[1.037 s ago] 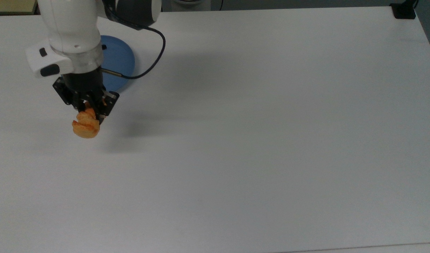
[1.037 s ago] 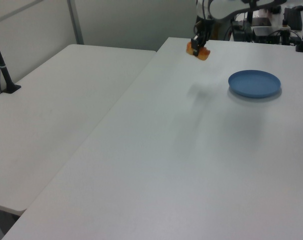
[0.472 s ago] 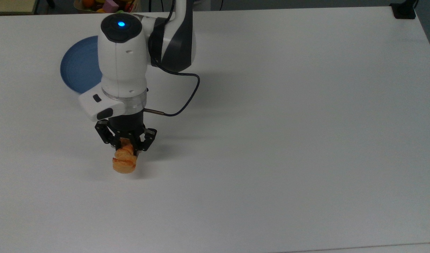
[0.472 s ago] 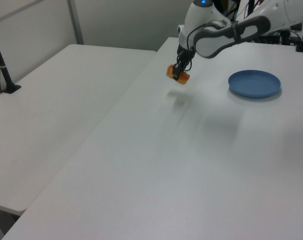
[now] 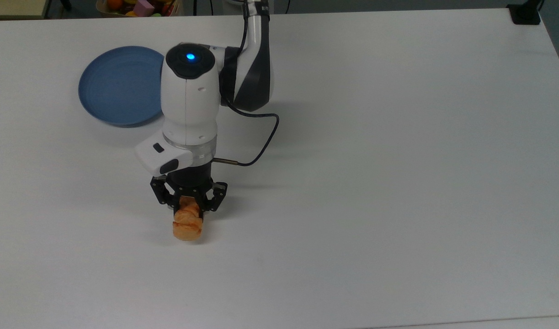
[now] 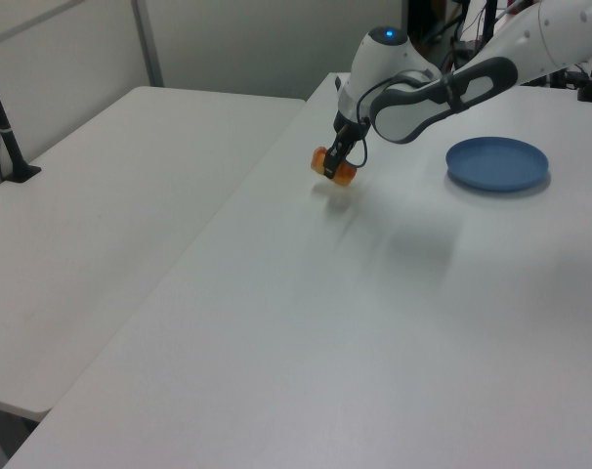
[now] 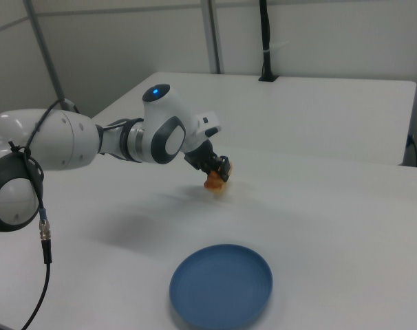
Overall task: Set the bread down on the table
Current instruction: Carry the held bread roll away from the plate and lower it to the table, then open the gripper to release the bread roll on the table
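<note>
One arm with one hand (image 5: 188,211) is seen, along with one bread (image 5: 187,225), one blue plate (image 5: 119,85) and the white bench (image 5: 398,160) that carries them. A second white bench (image 6: 110,195) is seen at the left view's left, with a black post (image 6: 5,127) clamped on it. A box of coloured objects (image 5: 140,6) is glimpsed beyond the far edge in the top view.

The hand is closed on the bread, which is gripped around its middle and sticks out on both sides of the fingers (image 5: 212,202). The bread is held just above the bench surface, well apart from the plate; whether it touches the bench cannot be told. In the right view the bread (image 7: 214,181) is seen under the hand (image 7: 219,170), with the plate (image 7: 222,285) nearer the camera. In the left view the bread (image 6: 335,168) is seen to the left of the plate (image 6: 497,162).

Compared with a second ago, the arm has been moved away from the plate, so that the plate is now uncovered in the top view. The bread has been carried toward the top view's lower right and brought lower. The grip has been kept closed throughout.
</note>
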Available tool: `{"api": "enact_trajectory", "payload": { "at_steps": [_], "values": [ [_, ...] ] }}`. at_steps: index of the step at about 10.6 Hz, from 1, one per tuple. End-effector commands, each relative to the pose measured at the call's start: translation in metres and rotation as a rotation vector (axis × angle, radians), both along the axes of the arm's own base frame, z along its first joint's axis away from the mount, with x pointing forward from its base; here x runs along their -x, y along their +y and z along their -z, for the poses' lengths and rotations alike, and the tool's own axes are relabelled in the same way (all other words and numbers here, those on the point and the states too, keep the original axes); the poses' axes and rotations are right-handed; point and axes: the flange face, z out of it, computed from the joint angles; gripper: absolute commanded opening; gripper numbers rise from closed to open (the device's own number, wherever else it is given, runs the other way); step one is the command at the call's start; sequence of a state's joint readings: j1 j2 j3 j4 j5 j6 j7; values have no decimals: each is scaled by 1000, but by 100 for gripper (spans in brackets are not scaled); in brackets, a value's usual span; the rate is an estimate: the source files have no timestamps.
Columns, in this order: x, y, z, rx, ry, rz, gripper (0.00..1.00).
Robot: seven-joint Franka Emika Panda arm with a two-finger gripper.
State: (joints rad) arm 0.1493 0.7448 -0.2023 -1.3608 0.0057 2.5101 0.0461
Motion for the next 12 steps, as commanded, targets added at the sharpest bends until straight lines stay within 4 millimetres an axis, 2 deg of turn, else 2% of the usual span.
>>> {"api": "enact_trajectory", "payload": {
  "at_steps": [1,2,3,5,6,8,10,12],
  "values": [
    [-6,6,21,-8,-47,-6,62],
    [-6,6,22,-4,-55,-9,78],
    [-4,5,27,2,-45,-13,100],
    [-4,6,24,4,-49,-18,100],
    [-5,8,9,1,-67,-19,100],
    [7,2,-25,-8,-81,-9,100],
    [30,-3,-64,-14,-78,-3,100],
    [57,-7,-111,-35,13,16,100]
  ]
}}
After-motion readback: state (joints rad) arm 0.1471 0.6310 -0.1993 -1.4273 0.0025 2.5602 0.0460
